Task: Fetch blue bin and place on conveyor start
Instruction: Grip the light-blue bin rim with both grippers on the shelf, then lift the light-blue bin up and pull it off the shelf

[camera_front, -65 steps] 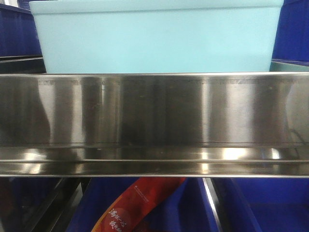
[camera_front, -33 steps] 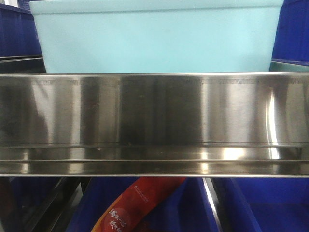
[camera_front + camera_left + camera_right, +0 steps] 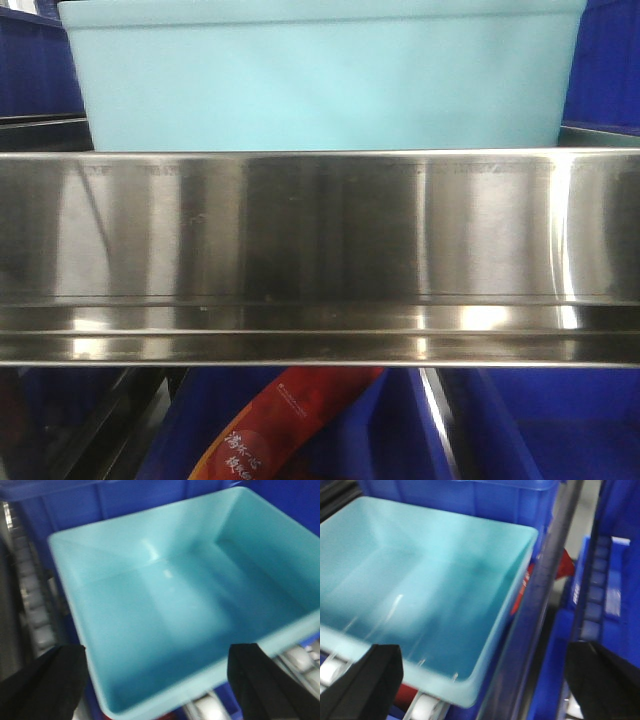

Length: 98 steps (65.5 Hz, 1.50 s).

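- Blue bin (image 3: 320,80) sits empty behind the steel shelf rail (image 3: 320,250), ungrasped.
- Left pincer (image 3: 155,655) and right pincer (image 3: 482,652) gape wide above it, holding nothing.
- Grasp, carry and placing remain.

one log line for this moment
blue bin: empty, behind steel rail | left gripper: open above bin | right gripper: open above bin | conveyor: in view

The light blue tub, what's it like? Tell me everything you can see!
The blue bin is a big rectangular tub of smooth pale turquoise plastic, with plain sloping walls and a thin rim. It is empty and upright, resting on white rollers behind a shiny steel rail, with dark blue bins around it.
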{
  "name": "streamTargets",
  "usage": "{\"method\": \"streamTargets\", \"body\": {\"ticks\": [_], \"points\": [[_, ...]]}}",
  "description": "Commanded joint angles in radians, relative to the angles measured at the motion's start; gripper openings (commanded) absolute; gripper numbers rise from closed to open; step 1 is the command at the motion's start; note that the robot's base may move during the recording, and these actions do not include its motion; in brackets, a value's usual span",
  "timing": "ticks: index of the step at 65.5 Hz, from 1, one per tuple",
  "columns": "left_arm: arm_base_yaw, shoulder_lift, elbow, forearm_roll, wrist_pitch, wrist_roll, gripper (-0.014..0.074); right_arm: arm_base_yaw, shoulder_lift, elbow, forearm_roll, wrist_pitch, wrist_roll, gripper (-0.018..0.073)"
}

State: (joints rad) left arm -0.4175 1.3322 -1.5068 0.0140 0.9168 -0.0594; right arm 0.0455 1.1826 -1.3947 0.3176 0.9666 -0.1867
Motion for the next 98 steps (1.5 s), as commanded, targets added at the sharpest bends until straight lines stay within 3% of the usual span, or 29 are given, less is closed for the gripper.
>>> {"method": "streamTargets", "body": {"ticks": [1, 8, 17, 32, 52, 58, 65, 70, 77, 98], "points": [[-0.006, 0.078, -0.109, 0.083, 0.091, -0.062, 0.0477, 0.019, 0.084, -0.143, -0.163, 0.086, 0.143, 0.0558], [0.013, 0.185, -0.209, 0.09, 0.179, -0.077, 0.0477, 0.074, 0.189, -0.285, -0.263, 0.148, 0.228, 0.0558], [0.062, 0.291, -0.272, 0.067, 0.224, -0.087, 0.0477, 0.124, 0.311, -0.397, -0.272, 0.184, 0.256, 0.0558], [0.116, 0.411, -0.284, 0.038, 0.226, -0.087, 0.0477, 0.124, 0.487, -0.413, -0.266, 0.2, 0.273, 0.0558], [0.116, 0.504, -0.282, 0.038, 0.218, -0.087, 0.0477, 0.124, 0.64, -0.413, -0.266, 0.2, 0.275, 0.0549], [0.116, 0.506, -0.282, 0.038, 0.22, -0.087, 0.0461, 0.124, 0.66, -0.413, -0.266, 0.202, 0.275, 0.0467], [0.116, 0.506, -0.282, 0.038, 0.222, -0.087, 0.0356, 0.124, 0.667, -0.413, -0.266, 0.202, 0.275, 0.0232], [0.116, 0.506, -0.282, 0.038, 0.222, -0.087, 0.0202, 0.124, 0.667, -0.413, -0.266, 0.202, 0.275, 0.0043], [0.116, 0.506, -0.282, 0.038, 0.222, -0.087, -0.0083, 0.124, 0.667, -0.413, -0.273, 0.206, 0.275, -0.017], [0.116, 0.486, -0.284, 0.038, 0.243, -0.097, -0.0111, 0.124, 0.645, -0.415, -0.308, 0.255, 0.275, -0.0153]]}}
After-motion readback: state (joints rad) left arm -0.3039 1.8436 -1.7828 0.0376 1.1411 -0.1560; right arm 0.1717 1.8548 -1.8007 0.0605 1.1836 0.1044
